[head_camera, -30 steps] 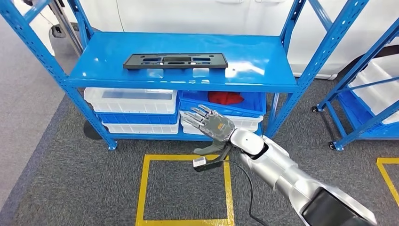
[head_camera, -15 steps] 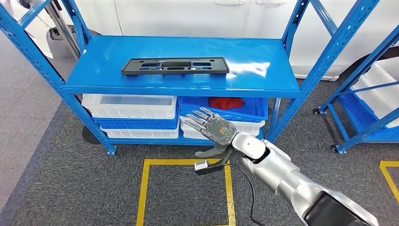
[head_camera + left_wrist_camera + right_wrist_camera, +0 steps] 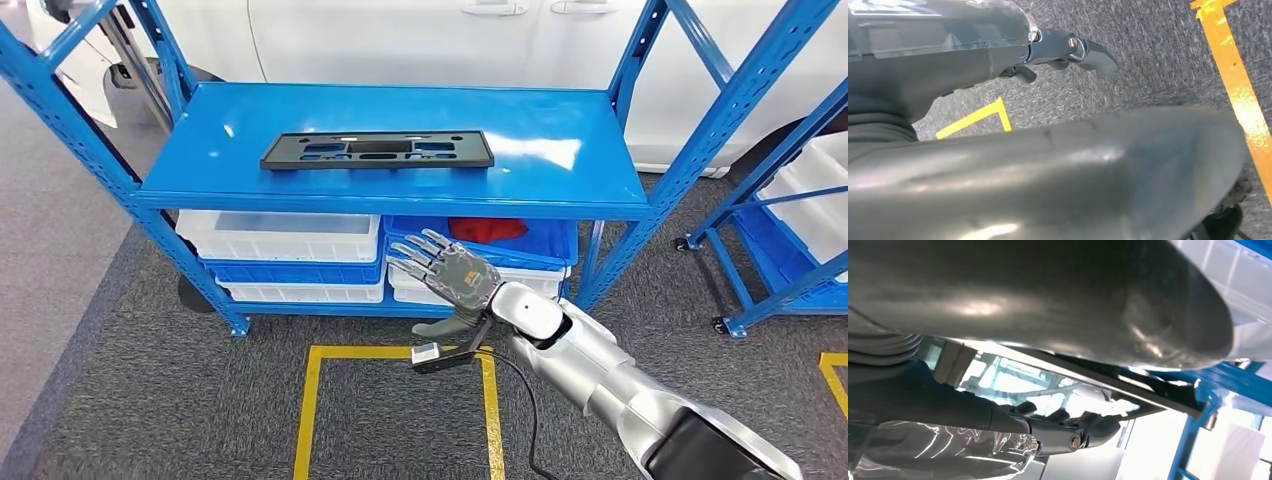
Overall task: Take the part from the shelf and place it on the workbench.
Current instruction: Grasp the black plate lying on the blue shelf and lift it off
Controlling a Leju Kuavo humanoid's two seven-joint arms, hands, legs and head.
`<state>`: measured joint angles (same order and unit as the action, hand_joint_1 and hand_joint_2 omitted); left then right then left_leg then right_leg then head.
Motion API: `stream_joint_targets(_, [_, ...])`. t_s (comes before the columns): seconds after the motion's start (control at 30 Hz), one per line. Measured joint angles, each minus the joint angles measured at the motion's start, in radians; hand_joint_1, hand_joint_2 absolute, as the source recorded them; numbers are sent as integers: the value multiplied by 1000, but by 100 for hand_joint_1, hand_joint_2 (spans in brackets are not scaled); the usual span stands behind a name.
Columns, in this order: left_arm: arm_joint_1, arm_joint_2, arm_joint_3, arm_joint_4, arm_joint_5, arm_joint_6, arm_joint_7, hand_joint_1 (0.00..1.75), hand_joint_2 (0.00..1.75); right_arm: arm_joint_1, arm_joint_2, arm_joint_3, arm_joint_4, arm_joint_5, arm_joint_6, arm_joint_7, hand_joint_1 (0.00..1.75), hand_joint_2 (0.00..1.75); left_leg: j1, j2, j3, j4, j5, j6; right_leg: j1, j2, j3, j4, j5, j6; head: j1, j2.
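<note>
Head view: the part (image 3: 378, 150), a flat black plate with long cut-outs, lies lengthwise on the top board of the blue shelf (image 3: 190, 165), near its front edge and untouched. The shelf's uprights are cut off at the picture's top. Under the board sit white bins (image 3: 278, 236) and a blue bin (image 3: 545, 240) holding something red (image 3: 485, 229), half hidden by the board's front lip. The right hand (image 3: 447, 270) hovers in front of the lower level, well below the part, fingers spread and holding nothing; its silver arm runs off the lower right corner. Yellow floor tape (image 3: 395, 352) marks a square on the grey carpet, its near side cut off. A second blue rack (image 3: 790, 180) is cropped at the right edge.

Left wrist view: the left hand (image 3: 1068, 50) hangs over carpet and yellow tape. Its own big blurred grey thumb hides most of it; some dark fingers stick out with nothing between them, but how far they are apart I cannot tell.

Right wrist view: the right hand's grey thumb blocks much of the picture. The dark fingers (image 3: 1068, 432) show, blurred, against glare; beyond them runs the dark edge of the part on the blue shelf.
</note>
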<state>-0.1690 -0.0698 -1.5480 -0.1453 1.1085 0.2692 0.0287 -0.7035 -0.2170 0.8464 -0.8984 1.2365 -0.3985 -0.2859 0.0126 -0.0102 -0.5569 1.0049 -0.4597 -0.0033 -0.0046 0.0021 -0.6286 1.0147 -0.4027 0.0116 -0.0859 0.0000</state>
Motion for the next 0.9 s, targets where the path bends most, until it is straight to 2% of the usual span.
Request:
stream_joint_targets(0.07, [0,0,0,0,1,-1,-1,0,0,-1,-1,-1,-1,1,0,-1,0,0,1,2,3,3,-8,-10,-3,2,4,-3,-5,-13,0,0])
stream_joint_targets(0.13, [0,1,0,0,1,-1,-1,0,0,-4,-2,-3,-4,2,0,-1,0,0,1,4,-21,58,-37,-18,-7,2,14,-7,-10,-26,0,0])
stream_joint_targets(0.2, [-1,1,-1,0,2,-1,-2,0,0,-7,-1,-2,-8,2,0,-2,0,0,1,5,-92,189,-86,-21,-5,1,24,-9,-17,-35,0,0])
stream_joint_targets(0.23, [0,1,-1,0,3,-1,-2,0,0,-6,-1,-2,-8,2,0,-3,0,0,1,5,-132,252,-101,-21,-3,1,28,-9,-21,-38,0,0])
stream_joint_targets(0.27, [1,1,-1,0,4,-2,-2,0,0,-6,0,-1,-10,3,0,-4,0,0,1,5,-161,289,-99,-20,0,1,33,-8,-26,-39,0,0])
stream_joint_targets(0.3, [3,1,-1,0,4,-2,-1,0,0,-5,0,-1,-12,4,0,-5,0,0,0,5,-172,287,-78,-16,2,2,39,-8,-31,-40,0,0])
stream_joint_targets(0.33, [5,1,-1,0,5,-3,-1,0,0,-7,0,-1,-16,4,0,-6,0,0,-2,5,-163,248,-40,-11,5,3,47,-8,-36,-41,0,0])
stream_joint_targets(0.37, [5,1,-1,0,6,-3,-1,0,0,-10,0,-1,-23,5,-1,-8,0,0,-4,5,-140,181,7,-2,7,3,55,-8,-42,-41,0,0])
stream_joint_targets(0.4, [5,2,-1,0,7,-2,0,0,0,-16,0,-2,-31,3,-1,-10,0,0,-8,5,-113,115,42,7,10,4,62,-7,-48,-39,0,0])
stream_joint_targets(0.43, [5,3,-2,0,9,-2,-1,0,0,-23,-1,-2,-41,-4,-1,-13,0,0,-12,5,-91,61,62,14,11,5,65,-5,-53,-36,0,0])
stream_joint_targets(0.47, [5,4,-2,0,11,-1,-1,0,0,-29,-2,-5,-53,-19,0,-18,0,0,-15,6,-77,27,69,19,12,5,65,-5,-57,-31,0,0])
stream_joint_targets(0.57, [8,4,-2,0,15,2,-2,0,0,-46,-12,-23,-103,-93,5,-45,0,0,-15,4,-66,3,61,25,9,5,65,-5,-64,-15,0,0])
stream_joint_targets(0.63, [7,3,-1,0,20,4,-6,0,0,-67,-21,-34,-139,-127,7,-56,0,0,-9,4,-54,-8,59,33,8,3,47,40,-90,-3,0,0])
stream_joint_targets(0.67, [6,2,-1,0,22,5,-8,0,0,-75,-25,-37,-153,-134,7,-58,0,0,-8,5,-49,-11,57,36,6,3,21,92,-114,3,0,0])
stream_joint_targets(0.73, [6,2,-1,0,26,6,-12,0,0,-78,-29,-38,-171,-136,8,-59,0,0,-8,5,-42,-11,50,40,1,3,-57,226,-161,12,0,0])
stream_joint_targets(0.77, [8,2,-1,0,27,6,-12,0,0,-73,-30,-37,-177,-133,8,-59,0,0,-7,4,-38,-10,45,39,-3,2,-88,270,-166,15,0,0])
stream_joint_targets(0.8, [11,2,-1,0,29,5,-12,0,0,-69,-31,-36,-181,-128,9,-58,0,0,-7,3,-33,-9,40,38,-7,2,-102,278,-149,18,0,0])
stream_joint_targets(0.83, [13,2,-1,0,30,5,-12,0,0,-66,-31,-34,-185,-123,10,-57,0,0,-6,2,-26,-7,34,36,-11,1,-97,245,-111,21,0,0])
stream_joint_targets(0.9, [15,2,-1,0,31,5,-13,0,0,-68,-31,-30,-190,-116,12,-54,0,0,-5,1,-11,-2,19,28,-16,-1,-47,111,-23,22,0,0])
